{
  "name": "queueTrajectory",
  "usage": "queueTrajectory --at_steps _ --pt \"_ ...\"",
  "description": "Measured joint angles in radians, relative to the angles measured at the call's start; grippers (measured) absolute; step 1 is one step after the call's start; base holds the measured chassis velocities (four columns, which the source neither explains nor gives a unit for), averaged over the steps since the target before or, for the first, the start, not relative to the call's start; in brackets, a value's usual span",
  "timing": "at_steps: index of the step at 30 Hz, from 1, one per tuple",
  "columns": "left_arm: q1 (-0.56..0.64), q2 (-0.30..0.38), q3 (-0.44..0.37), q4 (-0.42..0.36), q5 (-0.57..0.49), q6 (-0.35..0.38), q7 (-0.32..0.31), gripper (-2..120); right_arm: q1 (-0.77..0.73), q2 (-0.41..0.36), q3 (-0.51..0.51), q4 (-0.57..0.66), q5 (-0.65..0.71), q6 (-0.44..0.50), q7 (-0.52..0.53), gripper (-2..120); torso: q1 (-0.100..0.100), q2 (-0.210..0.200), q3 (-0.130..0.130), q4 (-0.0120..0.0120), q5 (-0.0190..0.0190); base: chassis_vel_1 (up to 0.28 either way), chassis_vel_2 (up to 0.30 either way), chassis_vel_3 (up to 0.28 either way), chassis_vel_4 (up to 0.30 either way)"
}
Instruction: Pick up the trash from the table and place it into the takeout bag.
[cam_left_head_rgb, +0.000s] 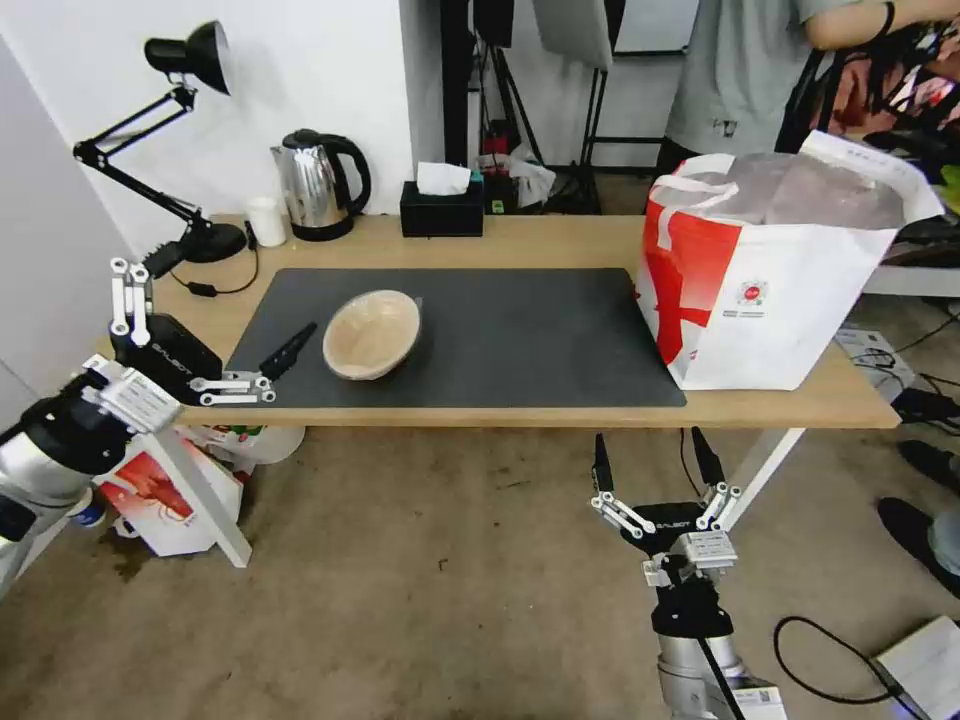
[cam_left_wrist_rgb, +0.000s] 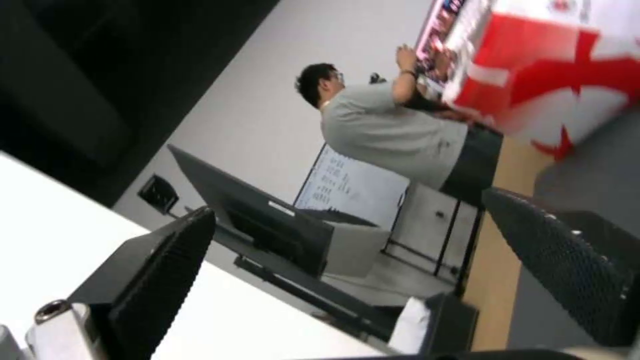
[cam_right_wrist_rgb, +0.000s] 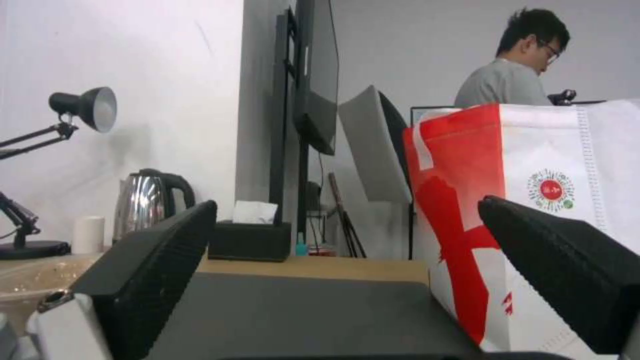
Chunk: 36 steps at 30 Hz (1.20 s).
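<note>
A tan paper bowl (cam_left_head_rgb: 371, 333) lies tilted on the dark grey mat (cam_left_head_rgb: 520, 340) of the light-wood table (cam_left_head_rgb: 540, 242), left of centre. My left gripper (cam_left_head_rgb: 228, 300) hovers open at the table's left end, one black finger (cam_left_head_rgb: 291, 350) reaching to just short of the bowl's left rim. The takeout bag (cam_left_head_rgb: 770, 290), white with a red side panel, stands open on the table's right end; the same takeout bag (cam_right_wrist_rgb: 533, 200) shows past my right gripper (cam_right_wrist_rgb: 347, 205). That right gripper (cam_left_head_rgb: 652, 462) hangs open below the table's front edge, holding nothing.
A black desk lamp (cam_left_head_rgb: 180, 70), a steel kettle (cam_left_head_rgb: 315, 185), a small white cup (cam_left_head_rgb: 266, 221) and a black tissue box (cam_left_head_rgb: 441, 208) line the table's far edge. A smaller printed bag (cam_left_head_rgb: 165, 495) sits on the floor under the left end. Cables lie on the floor at right.
</note>
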<state>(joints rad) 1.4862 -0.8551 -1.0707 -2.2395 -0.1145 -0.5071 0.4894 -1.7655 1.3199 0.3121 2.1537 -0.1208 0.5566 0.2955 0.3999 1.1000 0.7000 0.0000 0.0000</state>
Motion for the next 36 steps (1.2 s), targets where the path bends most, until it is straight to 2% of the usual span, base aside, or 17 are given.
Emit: queueTrajectory --at_steps 7,12,24,36 --pt "-0.067 0.003 0.012 0.056 0.189 -0.07 0.005 100 0.0 0.0 0.0 0.0 0.0 0.0 0.0 100 0.0 0.0 0.0 0.0 -0.0001 0.0 0.0 0.0 0.0" --pt "-0.09 0.017 0.021 0.086 0.233 -0.089 0.005 100 0.0 0.0 0.0 0.0 0.0 0.0 0.0 100 0.0 0.0 0.0 0.0001 -0.0001 0.0 0.0 0.0 0.0" --pt "-0.148 0.129 0.056 0.107 0.268 -0.102 0.015 100 0.0 0.0 0.0 0.0 0.0 0.0 0.0 100 0.0 0.0 0.0 0.0 0.0002 0.0 0.0 0.0 0.0" --pt "-0.163 0.133 0.081 0.142 0.29 -0.126 0.035 100 0.0 0.0 0.0 0.0 0.0 0.0 0.0 100 0.0 0.0 0.0 0.0001 0.0 0.0 0.0 0.0 0.0"
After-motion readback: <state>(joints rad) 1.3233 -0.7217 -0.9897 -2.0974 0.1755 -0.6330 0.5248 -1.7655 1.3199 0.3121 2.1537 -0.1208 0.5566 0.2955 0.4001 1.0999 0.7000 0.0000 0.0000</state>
